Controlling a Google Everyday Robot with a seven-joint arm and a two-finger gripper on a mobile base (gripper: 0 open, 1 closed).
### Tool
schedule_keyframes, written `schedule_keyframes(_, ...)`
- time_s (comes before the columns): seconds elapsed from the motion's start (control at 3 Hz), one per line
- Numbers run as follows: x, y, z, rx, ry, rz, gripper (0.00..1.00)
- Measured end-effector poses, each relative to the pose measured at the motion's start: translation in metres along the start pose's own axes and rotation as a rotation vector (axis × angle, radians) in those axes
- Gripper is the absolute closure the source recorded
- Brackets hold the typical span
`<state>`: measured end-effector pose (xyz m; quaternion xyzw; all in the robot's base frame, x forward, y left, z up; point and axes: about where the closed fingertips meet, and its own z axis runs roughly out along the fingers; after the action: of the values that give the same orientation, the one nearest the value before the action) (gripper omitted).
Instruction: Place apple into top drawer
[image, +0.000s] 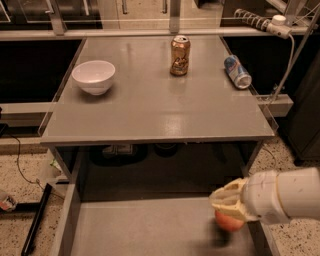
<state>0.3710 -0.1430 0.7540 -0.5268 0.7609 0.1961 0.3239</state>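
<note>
My gripper (229, 209) reaches in from the right, low over the right side of the open top drawer (150, 227). Its pale fingers (227, 196) are closed around the red apple (228, 221), whose lower half shows below them. The apple hangs just above the drawer's flat grey bottom, close to the right wall. The drawer is pulled out beneath the table's front edge.
On the grey tabletop (165, 107) stand a white bowl (93, 76) at the left, an upright orange-brown soda can (180, 55) at the back middle, and a blue-white can (237, 71) lying at the right. A power strip (260, 21) and cable sit at the back right.
</note>
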Motion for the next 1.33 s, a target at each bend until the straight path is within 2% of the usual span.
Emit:
schedule_keyframes(0.33,0.047,0.003,0.056,-0.020,0.067,0.057,1.00)
schedule_keyframes(0.67,0.069,-0.007,0.086,-0.011,0.096,0.091,1.00)
schedule_keyframes(1.0,0.068,-0.009,0.088,-0.005,0.095,0.091,0.82)
schedule_keyframes(1.33,0.068,-0.009,0.088,-0.005,0.095,0.091,0.59)
